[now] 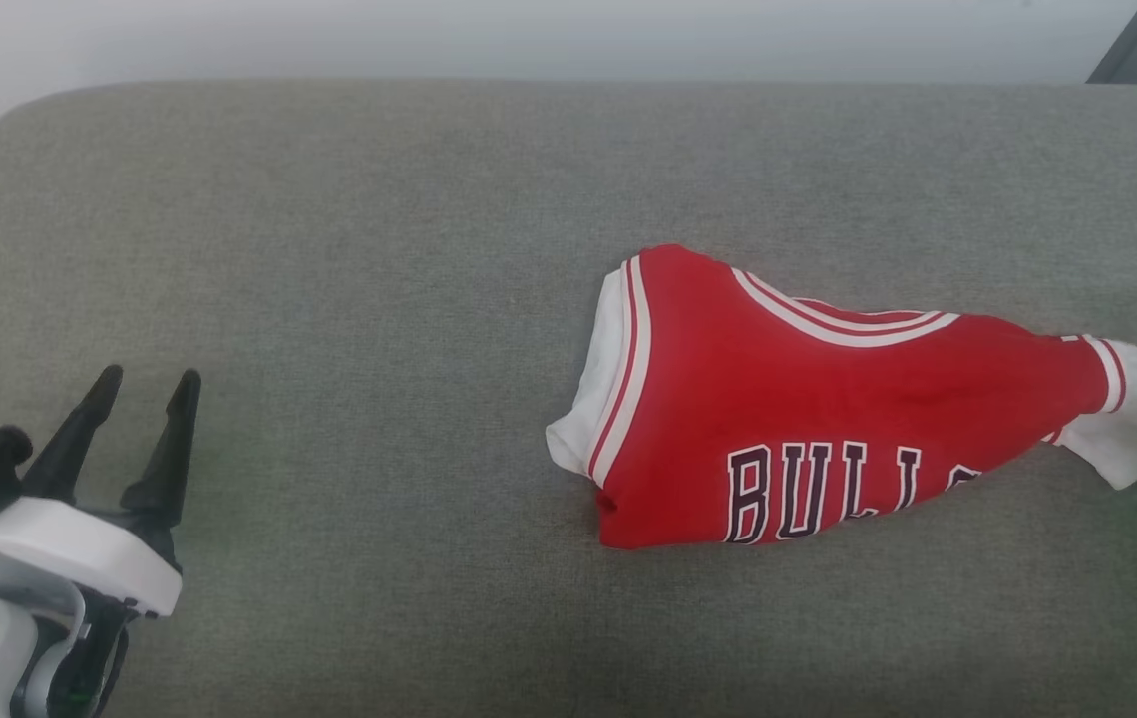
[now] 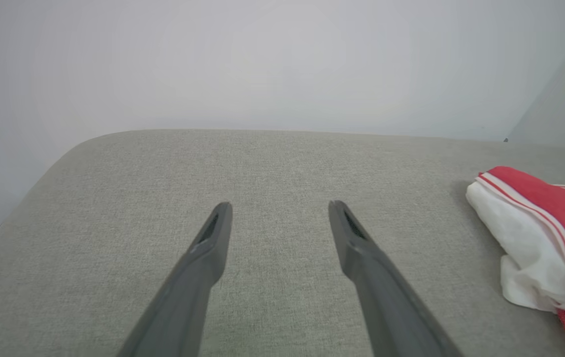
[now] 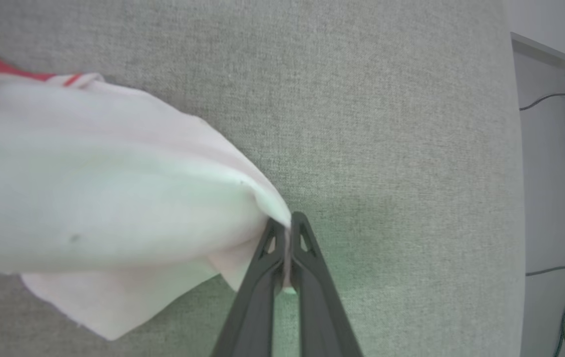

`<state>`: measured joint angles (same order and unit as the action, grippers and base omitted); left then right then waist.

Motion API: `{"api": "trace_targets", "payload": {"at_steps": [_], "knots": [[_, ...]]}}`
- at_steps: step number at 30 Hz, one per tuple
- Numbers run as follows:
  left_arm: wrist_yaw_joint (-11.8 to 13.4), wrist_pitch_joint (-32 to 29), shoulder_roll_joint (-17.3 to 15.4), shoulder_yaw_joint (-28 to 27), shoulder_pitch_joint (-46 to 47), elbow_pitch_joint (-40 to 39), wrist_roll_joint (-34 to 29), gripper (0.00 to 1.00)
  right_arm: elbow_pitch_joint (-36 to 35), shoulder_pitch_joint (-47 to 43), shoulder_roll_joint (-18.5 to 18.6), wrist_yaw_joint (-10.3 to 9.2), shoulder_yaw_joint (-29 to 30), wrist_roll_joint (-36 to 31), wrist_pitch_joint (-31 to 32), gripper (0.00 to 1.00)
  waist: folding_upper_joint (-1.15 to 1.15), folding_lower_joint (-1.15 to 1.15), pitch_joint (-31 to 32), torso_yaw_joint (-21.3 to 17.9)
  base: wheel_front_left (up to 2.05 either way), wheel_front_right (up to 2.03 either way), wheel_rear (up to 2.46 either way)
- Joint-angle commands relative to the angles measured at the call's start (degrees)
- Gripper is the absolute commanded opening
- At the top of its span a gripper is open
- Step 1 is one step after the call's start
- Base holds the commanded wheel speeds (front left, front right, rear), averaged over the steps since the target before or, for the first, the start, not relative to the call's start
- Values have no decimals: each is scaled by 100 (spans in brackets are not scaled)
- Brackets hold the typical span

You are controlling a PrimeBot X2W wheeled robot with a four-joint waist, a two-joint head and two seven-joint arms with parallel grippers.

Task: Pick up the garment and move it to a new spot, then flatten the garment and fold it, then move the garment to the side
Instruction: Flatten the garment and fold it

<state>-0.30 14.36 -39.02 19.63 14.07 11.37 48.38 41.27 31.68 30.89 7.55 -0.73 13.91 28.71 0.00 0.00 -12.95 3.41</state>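
Right hand clamps the garment by its sleeve edge; hold seems shallow and could slip under drag. Left hand apart.

Your left gripper sits low at the near left. Its two dark fingers point away from you, toward the far side. They stand apart, with nothing between them. Its white wrist is just behind them. Your right gripper is over on the right. Its two fingers are pressed close together, pinching a white edge of the garment.
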Motion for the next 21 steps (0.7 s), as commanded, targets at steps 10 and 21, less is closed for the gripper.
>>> {"api": "trace_targets", "payload": {"at_steps": [10,21], "knots": [[-148,-289,-106,112,313,15,-55,100,664,481,-224,-12,-240,-25,-442,100,0,0,76,-77,0,0,0],[-263,-1303,-435,320,706,-489,144,100,50,538,-457,-12,-424,90,-1345,100,0,0,341,-594,0,0,0]]}}
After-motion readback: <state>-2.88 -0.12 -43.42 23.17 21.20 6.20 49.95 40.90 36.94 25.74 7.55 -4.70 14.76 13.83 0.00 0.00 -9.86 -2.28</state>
